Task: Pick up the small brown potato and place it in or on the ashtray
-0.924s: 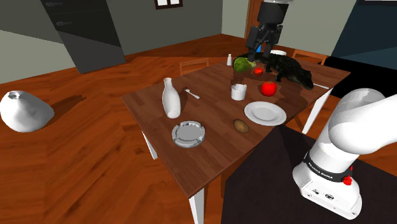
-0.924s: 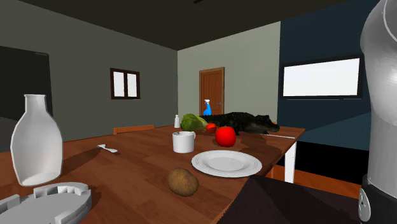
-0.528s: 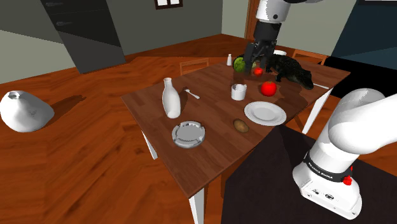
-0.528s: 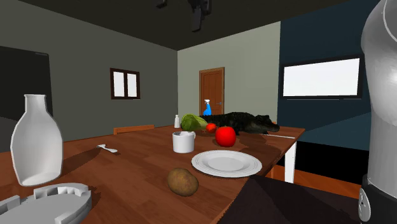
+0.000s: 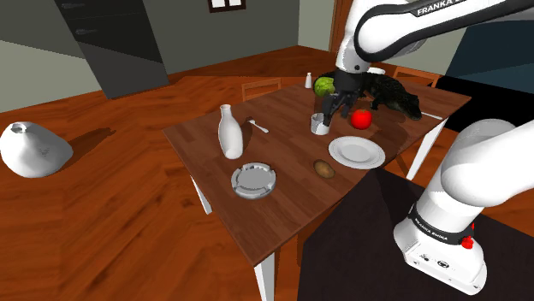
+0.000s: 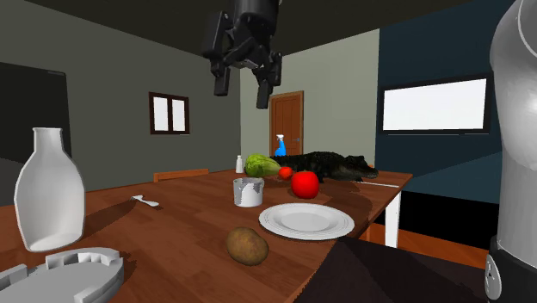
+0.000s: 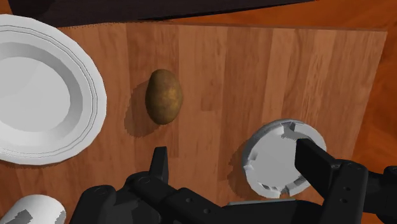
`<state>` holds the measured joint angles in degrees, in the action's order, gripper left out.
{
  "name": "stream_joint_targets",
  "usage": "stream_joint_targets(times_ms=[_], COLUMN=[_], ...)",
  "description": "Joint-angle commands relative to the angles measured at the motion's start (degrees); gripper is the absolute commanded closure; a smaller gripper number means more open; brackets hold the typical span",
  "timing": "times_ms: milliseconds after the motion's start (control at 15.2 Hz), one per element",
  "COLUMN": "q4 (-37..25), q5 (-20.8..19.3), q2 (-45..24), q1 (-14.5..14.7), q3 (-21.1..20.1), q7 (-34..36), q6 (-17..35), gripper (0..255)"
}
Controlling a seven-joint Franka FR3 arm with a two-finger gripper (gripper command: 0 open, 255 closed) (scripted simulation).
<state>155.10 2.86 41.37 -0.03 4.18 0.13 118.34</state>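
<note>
Above the wooden table (image 5: 287, 145), I am hanging as the black gripper (image 5: 336, 104), my two fingers standing apart and clasping nothing. From the second exterior view I am showing high over the tabletop (image 6: 242, 86), well clear of everything on it. The small brown potato (image 5: 323, 168) is lying on its side on the bare wood, just beside the white plate (image 5: 357, 152) and near the table's edge on the stand's side. The grey ashtray (image 5: 237, 182), notched around its rim, is sitting apart from the potato, towards the shoulder view's left. Along my fingers (image 7: 235, 159), the wrist view is showing the potato (image 7: 164, 95) lying between the plate (image 7: 89, 95) and the ashtray (image 7: 257, 167), touching neither. A white bottle (image 5: 228, 132) is standing upright beyond the ashtray, and a white cup (image 6: 248, 191) and a red fruit (image 6: 305, 183) are resting beyond the plate (image 6: 306, 220).
</note>
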Motion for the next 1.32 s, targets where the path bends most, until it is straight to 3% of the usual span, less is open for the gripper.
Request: stream_joint_targets(times_ms=[0,462,726,858,990,1254], q4=[2.6,7.2,7.4,6.8,5.6,4.1], q5=[-0.2,0.5,3.5,6.9,13.2,22.7], q2=[-2.1,-15.5,-25.9,-31.7,-37.8,-43.6], q1=[-0.1,0.2,2.0,3.8,6.1,7.6], q3=[0.7,4.0,6.8,8.6,10.1,9.6], q7=[-1.1,-6.0,-10.6,-14.2,-19.9,-27.3], q6=[4.9,23.1,33.8,38.8,43.4,47.1], gripper=[0,0,0,0,0,0])
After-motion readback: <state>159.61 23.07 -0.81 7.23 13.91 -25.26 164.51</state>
